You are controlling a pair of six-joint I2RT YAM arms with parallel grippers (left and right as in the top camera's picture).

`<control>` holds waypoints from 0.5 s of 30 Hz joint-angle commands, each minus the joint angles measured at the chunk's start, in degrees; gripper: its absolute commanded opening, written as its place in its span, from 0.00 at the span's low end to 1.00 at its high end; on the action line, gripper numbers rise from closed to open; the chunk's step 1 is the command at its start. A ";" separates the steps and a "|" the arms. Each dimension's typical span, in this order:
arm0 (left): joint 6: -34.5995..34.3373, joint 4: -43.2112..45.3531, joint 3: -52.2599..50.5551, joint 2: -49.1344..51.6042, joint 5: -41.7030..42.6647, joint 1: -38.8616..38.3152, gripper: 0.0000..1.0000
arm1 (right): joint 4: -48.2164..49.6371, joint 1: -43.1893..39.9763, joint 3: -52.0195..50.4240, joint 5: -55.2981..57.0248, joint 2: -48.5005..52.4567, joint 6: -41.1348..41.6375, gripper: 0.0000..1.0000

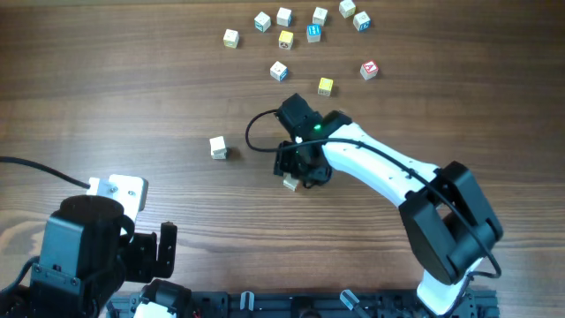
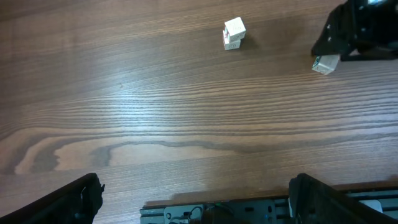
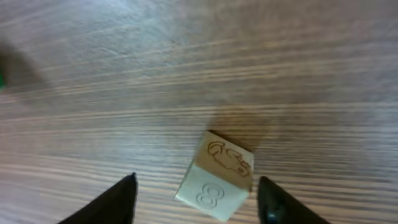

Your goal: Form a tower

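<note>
cube between right jaws; tower apart

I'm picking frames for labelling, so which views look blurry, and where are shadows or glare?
Overhead: sharp, evenly lit, no harsh glare on the brown wooden table. Left wrist: crisp; the small stack of pale wooden cubes reads clearly. Right wrist: soft, far tabletop smeared, dark fingers of the right gripper blurred; the pale engraved wooden cube casts a faint shadow beyond it.

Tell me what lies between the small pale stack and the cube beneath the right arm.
Only bare tabletop separates stack and cube, shown in left wrist view.
</note>
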 commanded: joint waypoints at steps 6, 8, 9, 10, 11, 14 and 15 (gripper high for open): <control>0.31 0.00 0.07 -0.13 -0.31 -0.09 1.00 | 2.60 0.66 -0.07 -2.32 4.59 1.77 0.23; 0.31 0.00 0.07 -0.13 -0.31 -0.09 1.00 | 6.58 0.37 0.68 -5.31 4.48 -3.43 0.16; 0.28 0.00 0.07 -0.13 -0.31 -0.09 1.00 | 9.22 0.02 1.05 -6.86 4.48 -6.16 0.16; 0.31 0.00 0.07 -0.13 -0.31 -0.09 1.00 | 13.05 -0.63 1.20 -9.27 4.48 -8.74 0.17; 0.31 0.00 0.07 -0.13 -0.31 -0.09 1.00 | 16.31 -1.33 1.20 -11.19 4.48 -10.16 0.18; 0.31 0.00 0.07 -0.13 -0.31 -0.09 1.00 | 28.83 -4.57 0.85 -12.31 4.66 -11.52 0.36; 0.31 0.00 0.07 -0.13 -0.31 -0.09 1.00 | 31.56 -5.20 0.70 -11.52 4.94 -11.28 0.38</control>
